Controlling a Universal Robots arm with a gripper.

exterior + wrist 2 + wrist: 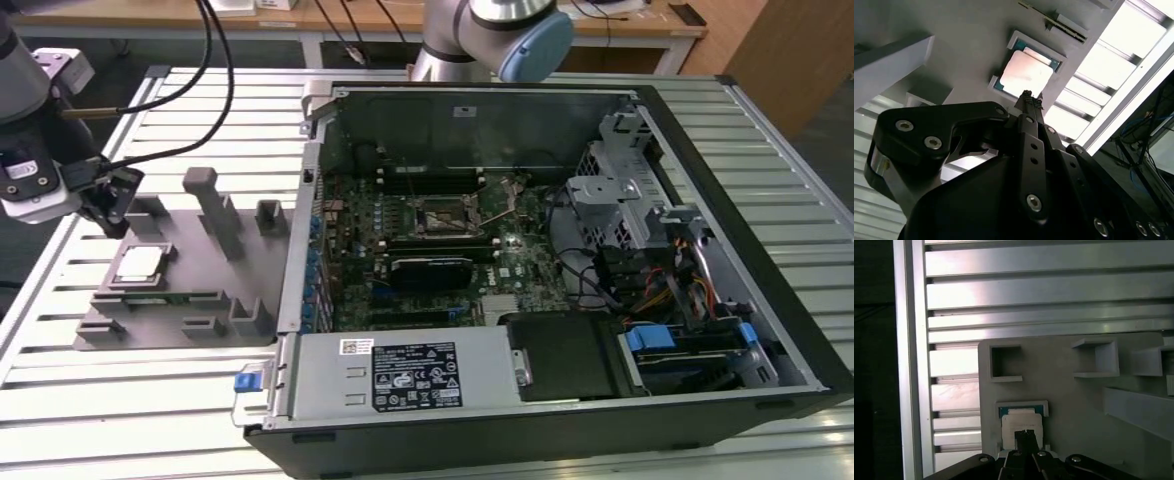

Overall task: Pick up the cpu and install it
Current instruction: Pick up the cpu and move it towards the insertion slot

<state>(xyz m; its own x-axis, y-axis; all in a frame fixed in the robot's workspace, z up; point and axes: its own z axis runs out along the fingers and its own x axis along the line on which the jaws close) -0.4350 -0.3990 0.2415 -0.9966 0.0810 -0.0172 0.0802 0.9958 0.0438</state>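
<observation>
- One slatted metal tabletop [134, 420] carries everything.
- Nearest, along the tabletop's front edge, one open computer case [771, 225] lies on its side. It fills the exterior view's right half.
- One grey power-supply box [400, 372] with a white label sits in the case's front corner.
- Beside the case, toward the exterior view's left edge of the tabletop, lies one grey holder plate [200, 278] with several raised blocks and posts.
- One cpu [139, 265] rests flat, silver top up, in a framed recess of that plate, close to the plate's outer edge. In both wrist views it lies just beyond the fingertips [1026, 75] [1021, 422].
- One claw [112, 222] hangs directly over the cpu. In both wrist views its fingertips are drawn together to a narrow point [1028, 98] [1026, 434] and grip nothing. The tips do not touch the chip.
- Farther in, one black-framed socket [447, 218] sits near the middle of the green motherboard, well apart from the cpu.
- Farthest, at the tabletop's back edge, the base of the one arm [494, 30] rises behind the case.
</observation>
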